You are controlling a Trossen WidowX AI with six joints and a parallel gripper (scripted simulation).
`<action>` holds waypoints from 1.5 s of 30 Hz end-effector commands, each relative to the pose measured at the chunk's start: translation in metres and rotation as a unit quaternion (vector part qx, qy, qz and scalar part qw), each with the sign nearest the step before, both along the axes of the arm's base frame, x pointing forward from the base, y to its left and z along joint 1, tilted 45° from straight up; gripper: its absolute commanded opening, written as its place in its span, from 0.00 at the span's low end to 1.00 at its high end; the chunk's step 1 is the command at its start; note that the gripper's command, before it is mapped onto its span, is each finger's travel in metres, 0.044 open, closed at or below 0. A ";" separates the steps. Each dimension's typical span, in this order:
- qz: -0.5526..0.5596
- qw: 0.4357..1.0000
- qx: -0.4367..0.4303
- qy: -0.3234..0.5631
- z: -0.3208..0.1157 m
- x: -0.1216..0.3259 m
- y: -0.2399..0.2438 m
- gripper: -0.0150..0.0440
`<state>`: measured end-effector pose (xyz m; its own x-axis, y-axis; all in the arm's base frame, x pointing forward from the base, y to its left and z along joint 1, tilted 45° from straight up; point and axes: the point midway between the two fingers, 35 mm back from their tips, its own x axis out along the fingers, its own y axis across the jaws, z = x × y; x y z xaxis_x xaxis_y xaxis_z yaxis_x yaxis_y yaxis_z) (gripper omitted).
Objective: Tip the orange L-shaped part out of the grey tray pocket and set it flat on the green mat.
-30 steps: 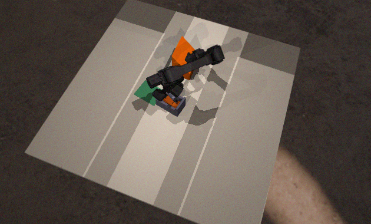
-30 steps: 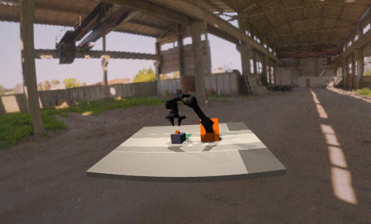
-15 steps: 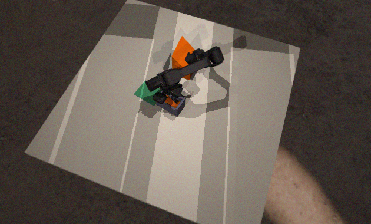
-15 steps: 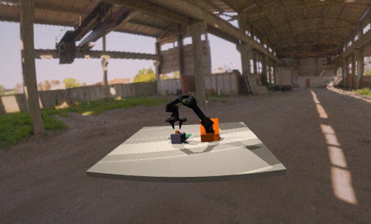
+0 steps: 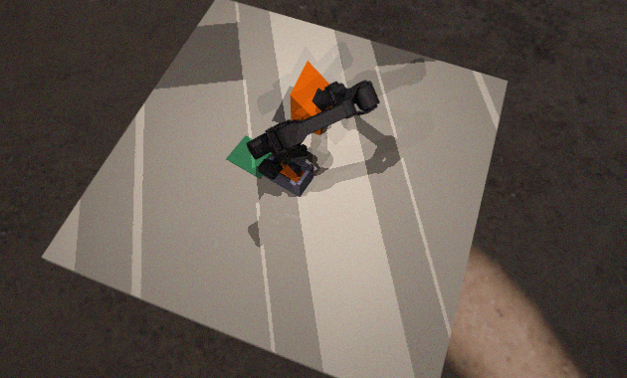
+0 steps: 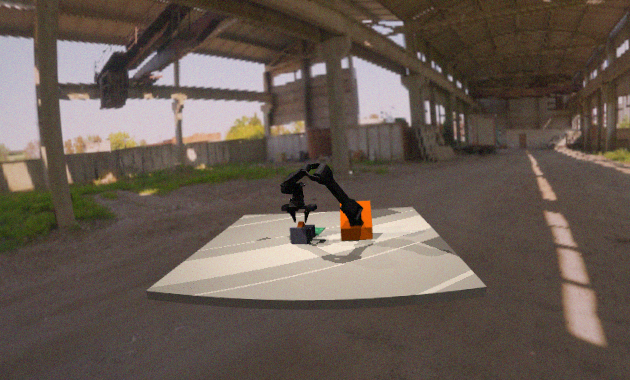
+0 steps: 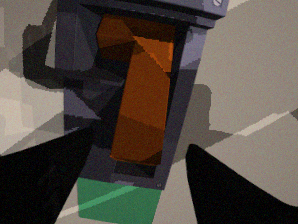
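The orange L-shaped part (image 5: 292,172) (image 6: 301,225) (image 7: 142,105) is tipped in the grey tray (image 5: 304,186) (image 6: 301,236) (image 7: 175,125). Its L-shaped end is low in the pocket, at the top in the wrist view. Its straight end is raised and shows above the tray wall in the exterior view. My gripper (image 6: 300,220) (image 7: 140,143) is open and empty above the tray, pointing down, with one finger to each side of the raised end. The green mat (image 5: 241,153) (image 6: 320,231) (image 7: 117,204) lies beside the tray, past the raised end. Nothing is on its visible part.
A large orange block (image 5: 307,82) (image 6: 365,212) stands by the arm's base. The arm (image 5: 321,119) (image 6: 340,192) reaches from there over the tray and hides part of the mat in the top view. Shadows and light stripes cross the table (image 5: 202,209) (image 6: 288,280).
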<state>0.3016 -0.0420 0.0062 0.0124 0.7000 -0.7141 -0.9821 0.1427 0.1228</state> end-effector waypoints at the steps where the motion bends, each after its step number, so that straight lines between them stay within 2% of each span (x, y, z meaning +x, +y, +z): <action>1: -0.003 1.000 0.002 -0.001 -0.003 0.001 0.004 0.73; 14: -0.003 1.000 0.003 -0.001 -0.017 0.000 0.018 0.73; 19: 0.000 1.000 0.001 0.000 -0.016 0.000 0.016 0.51; 29: 0.000 1.000 0.001 0.000 -0.016 0.000 0.016 0.39; 32: 0.000 1.000 0.001 0.000 -0.016 0.000 0.016 0.26; 45: -0.001 1.000 0.002 -0.001 -0.009 0.000 0.009 0.25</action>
